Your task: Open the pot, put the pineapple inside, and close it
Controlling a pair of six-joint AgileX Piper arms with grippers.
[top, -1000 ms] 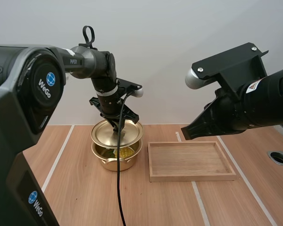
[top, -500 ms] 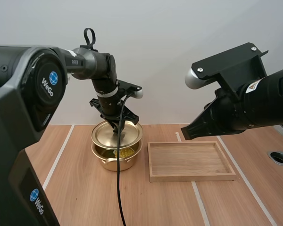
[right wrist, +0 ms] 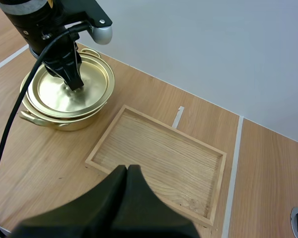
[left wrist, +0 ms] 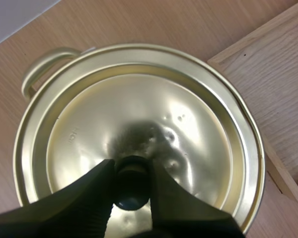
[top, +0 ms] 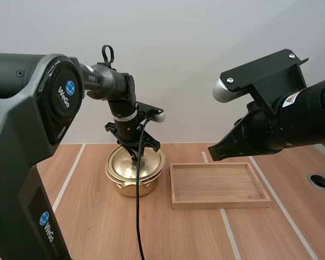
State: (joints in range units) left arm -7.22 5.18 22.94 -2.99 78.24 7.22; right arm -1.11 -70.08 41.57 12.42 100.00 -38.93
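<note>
Left gripper [left wrist: 131, 184] pinches the knob [left wrist: 133, 169] of the lid [left wrist: 188, 134], askew on the pot [top: 131, 187] at centre-left. Right gripper [right wrist: 126, 171] is closed and empty. Apparently only settling the lid and release are left.

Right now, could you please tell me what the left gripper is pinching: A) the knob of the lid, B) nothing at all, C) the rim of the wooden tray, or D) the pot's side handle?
A: in the left wrist view the left gripper has a finger on each side of the dark knob at the middle of the lid, which lies over the pot.
</note>
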